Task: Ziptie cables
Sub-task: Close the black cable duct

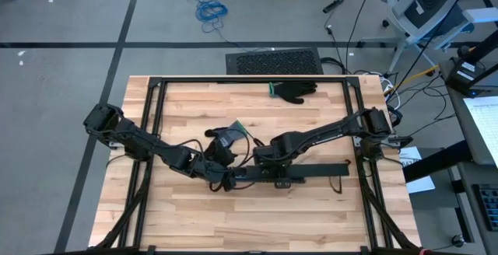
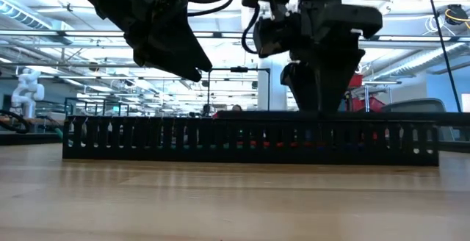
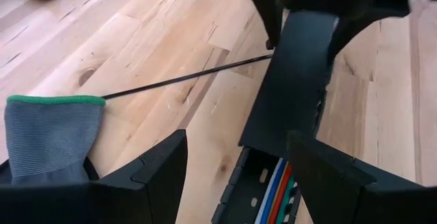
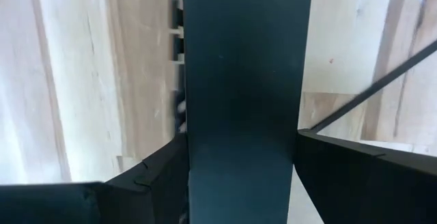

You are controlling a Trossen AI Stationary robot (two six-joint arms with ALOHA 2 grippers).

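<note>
A long black slotted channel [image 1: 311,171] lies along the table, a flat black lid [image 3: 293,80] covering most of it. Where the lid ends, the cables [image 3: 274,195], blue, white, red and green, lie inside the channel. My left gripper [image 3: 237,138] is open and hovers above that uncovered end [image 2: 197,72], touching nothing. My right gripper [image 4: 242,142] stands over the lidded part [image 1: 268,162], part open across it. A thin black ziptie [image 3: 184,79] lies on the wood beside the channel. My right gripper holds the lid, one finger [image 4: 136,183] on each long side, pinching it across its width. The fingers come from above, pointing down [image 2: 321,105]. The channel rests flat on the table.
A grey glove with a green cuff [image 3: 48,138] lies on the wood just beyond the left gripper [image 1: 226,138]. A black glove [image 1: 296,90] lies near the far edge. Black frame rails [image 1: 152,130] run round the tabletop. Bare wood shows toward the near edge.
</note>
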